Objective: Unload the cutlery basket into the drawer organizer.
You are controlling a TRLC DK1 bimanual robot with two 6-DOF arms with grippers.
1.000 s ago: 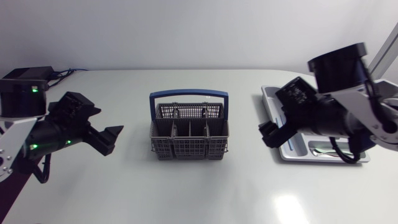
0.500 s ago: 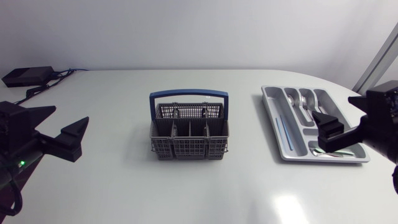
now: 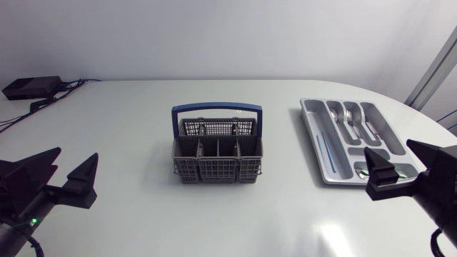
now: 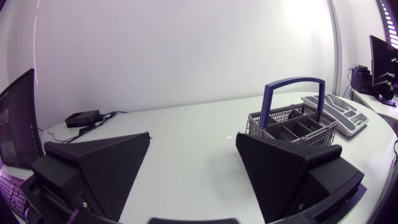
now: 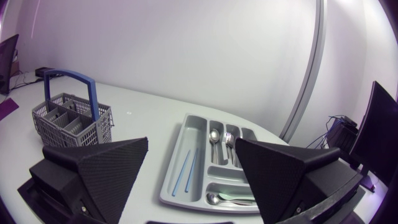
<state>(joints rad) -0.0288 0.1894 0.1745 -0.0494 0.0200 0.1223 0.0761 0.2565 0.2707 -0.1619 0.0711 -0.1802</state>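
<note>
The cutlery basket (image 3: 217, 150) stands at table centre. It is a grey plastic lattice with a blue hoop handle, long axis left to right, and we see no cutlery inside. The drawer organizer (image 3: 312, 139), a smooth grey moulded tray holding spoons and forks, lies to its right. Both claws stand wide and empty. The left gripper (image 3: 78, 152) sits near-left of the basket and somewhat farther from it than before; the right gripper (image 3: 388, 146) sits at the organizer's near end.

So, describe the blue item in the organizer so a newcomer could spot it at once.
On the white table, find the grey drawer organizer beside the cutlery basket. In its long narrow compartment, the one nearest the basket, lie thin blue sticks. The other compartments hold silver cutlery; only these are blue.
</note>
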